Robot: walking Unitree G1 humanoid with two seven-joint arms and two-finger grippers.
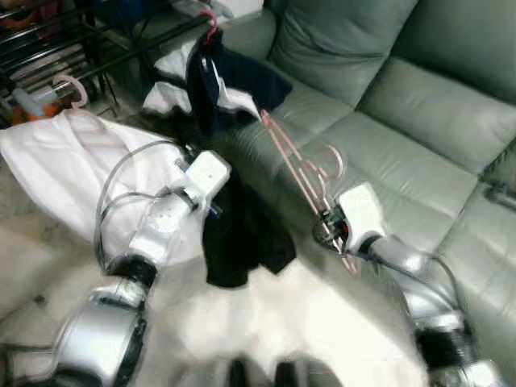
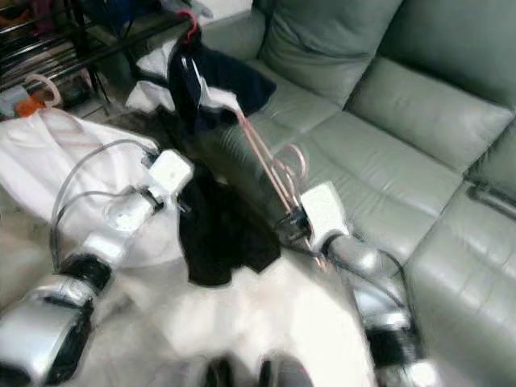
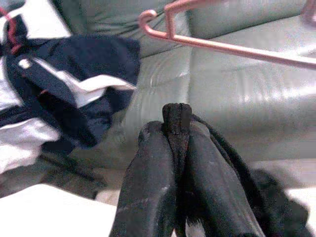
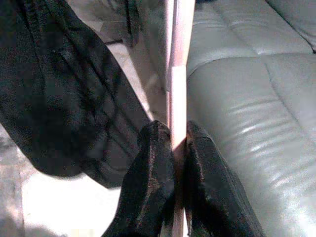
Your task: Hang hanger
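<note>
A pink hanger (image 1: 294, 165) slants in the air in front of the grey-green sofa (image 1: 387, 121). My right gripper (image 1: 329, 230) is shut on its lower bar, and its fingers (image 4: 157, 163) pinch the pink bar (image 4: 177, 98). A black garment (image 1: 238, 234) droops from my left gripper (image 1: 211, 208), whose fingers (image 3: 148, 173) are shut on a fold of the cloth (image 3: 177, 118). The hanger's end (image 3: 163, 29) shows above the garment in the left wrist view.
A navy and white garment on a red hanger (image 1: 222, 76) hangs at the sofa's left end. White cloth on a pink hanger (image 1: 72, 153) hangs at left from a dark rack (image 1: 48, 40). Bright, pale floor shows at the bottom.
</note>
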